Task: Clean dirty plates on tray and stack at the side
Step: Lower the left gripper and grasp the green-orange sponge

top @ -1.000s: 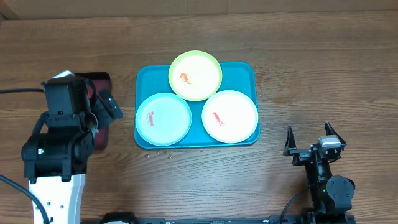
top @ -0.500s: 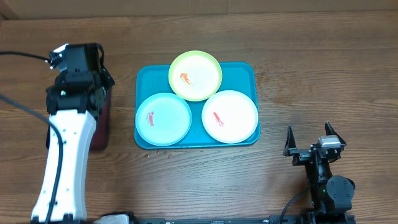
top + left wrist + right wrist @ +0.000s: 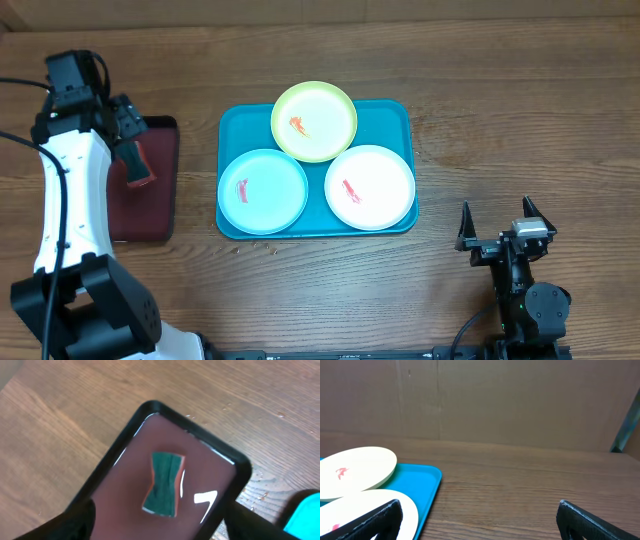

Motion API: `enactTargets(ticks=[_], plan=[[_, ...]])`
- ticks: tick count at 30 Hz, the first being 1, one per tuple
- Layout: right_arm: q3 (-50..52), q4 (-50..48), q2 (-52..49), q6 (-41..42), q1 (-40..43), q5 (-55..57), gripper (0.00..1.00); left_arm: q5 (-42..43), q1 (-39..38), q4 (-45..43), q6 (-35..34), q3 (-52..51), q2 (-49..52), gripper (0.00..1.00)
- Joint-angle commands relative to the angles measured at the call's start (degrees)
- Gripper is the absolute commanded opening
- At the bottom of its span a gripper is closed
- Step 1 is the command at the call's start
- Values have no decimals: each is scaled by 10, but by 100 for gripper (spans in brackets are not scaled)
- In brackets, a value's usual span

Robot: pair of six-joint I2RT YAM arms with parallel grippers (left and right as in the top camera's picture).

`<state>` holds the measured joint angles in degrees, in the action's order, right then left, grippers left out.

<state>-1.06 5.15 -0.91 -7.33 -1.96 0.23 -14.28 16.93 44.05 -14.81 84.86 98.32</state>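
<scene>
We see a wood-grain bench [image 3: 500,100] before a brown cardboard wall [image 3: 520,400]; left jaws spread open above the green sponge [image 3: 163,484], right jaws open and empty.

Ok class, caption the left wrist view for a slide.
Open left gripper poised over a green sponge in the dark red tray.

Green sponge [image 3: 164,484] lies in the dark red tray [image 3: 200,460] — black-rimmed — on wooden table [image 3: 500,110].
</scene>
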Motion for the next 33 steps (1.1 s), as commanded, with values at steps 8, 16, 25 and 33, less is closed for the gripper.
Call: enactTargets(ticks=[8,16,25,33], plan=[[6,-3,1,0,2,1,100,-13,14,-17,19,17,95,79],[6,-3,1,0,2,1,100,2,36,-15,9,17,150,72],[6,-3,1,0,2,1,100,93,47,-49,21,17,202,76],[6,-3,1,0,2,1,100,94,49,-74,26,17,231,83]])
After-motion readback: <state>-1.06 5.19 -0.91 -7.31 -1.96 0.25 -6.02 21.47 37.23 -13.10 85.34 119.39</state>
